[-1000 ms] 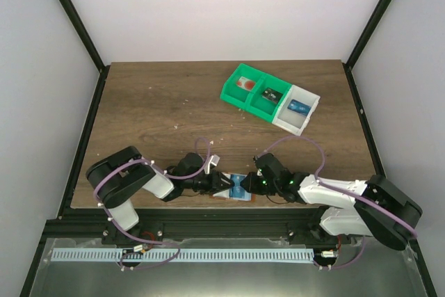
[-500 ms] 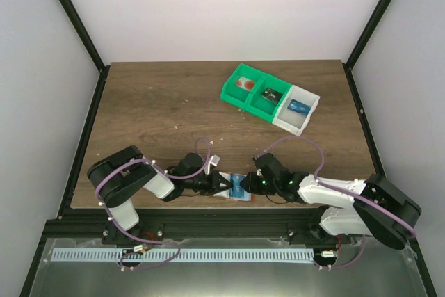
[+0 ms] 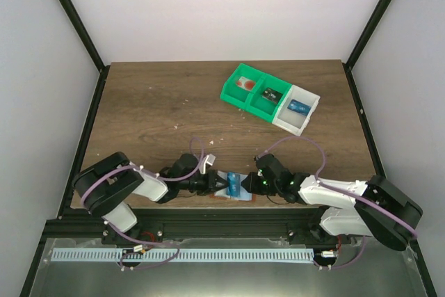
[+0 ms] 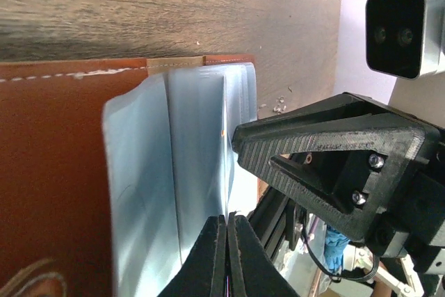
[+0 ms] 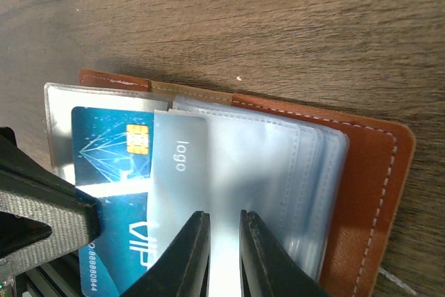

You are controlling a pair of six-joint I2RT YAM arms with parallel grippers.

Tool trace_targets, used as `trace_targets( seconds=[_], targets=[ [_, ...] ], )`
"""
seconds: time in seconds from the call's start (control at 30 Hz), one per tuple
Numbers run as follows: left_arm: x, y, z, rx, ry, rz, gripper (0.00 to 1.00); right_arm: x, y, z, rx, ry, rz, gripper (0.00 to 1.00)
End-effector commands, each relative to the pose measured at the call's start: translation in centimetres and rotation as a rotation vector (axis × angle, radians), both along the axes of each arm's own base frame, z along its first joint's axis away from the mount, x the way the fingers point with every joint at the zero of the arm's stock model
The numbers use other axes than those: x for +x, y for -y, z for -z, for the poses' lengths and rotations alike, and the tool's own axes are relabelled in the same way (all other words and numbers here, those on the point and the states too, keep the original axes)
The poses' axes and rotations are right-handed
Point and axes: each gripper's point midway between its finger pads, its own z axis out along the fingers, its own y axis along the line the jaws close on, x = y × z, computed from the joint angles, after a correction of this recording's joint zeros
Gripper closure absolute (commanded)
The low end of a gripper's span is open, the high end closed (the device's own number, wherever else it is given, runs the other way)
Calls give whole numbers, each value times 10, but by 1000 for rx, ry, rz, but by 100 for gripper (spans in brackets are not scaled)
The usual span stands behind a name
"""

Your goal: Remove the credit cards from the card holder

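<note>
**Card holder [image 5: 368, 172] open, pinched by the left gripper**

It lies on the table [image 3: 153, 102], bottom centre of the overhead view. The right gripper [image 5: 224, 255] is poised over its pale sleeves. The left gripper [image 4: 227, 255], fingers pressed together, nips a sleeve edge. A blue card [image 5: 104, 144] shows at left.

A dark wooden table [image 3: 153, 102] stands inside plain white walls [image 3: 222, 5] edged by black frame posts [image 3: 73, 15]

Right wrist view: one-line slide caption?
Right gripper poised over clear sleeves of the open card holder; blue chip card showing at left.
</note>
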Motion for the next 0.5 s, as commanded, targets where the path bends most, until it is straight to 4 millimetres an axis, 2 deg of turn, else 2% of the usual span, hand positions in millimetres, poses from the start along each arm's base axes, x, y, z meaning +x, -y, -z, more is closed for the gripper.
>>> trace_targets(
  seconds=[0.0, 0.27, 0.37, 0.47],
  targets=[
    [5, -8, -5, 2, 32, -38, 100, -7, 16, 16, -72, -29, 16, 85],
    [16, -25, -16, 27, 74, -116, 100, -3, 9, 5, -37, -2, 5, 85],
    [21, -34, -24, 26, 92, -168, 100, 2, 3, -9, -5, 28, 2, 85],
    [27, -40, -38, -5, 121, -217, 100, 9, -6, -35, 62, 75, 6, 85]
  ],
)
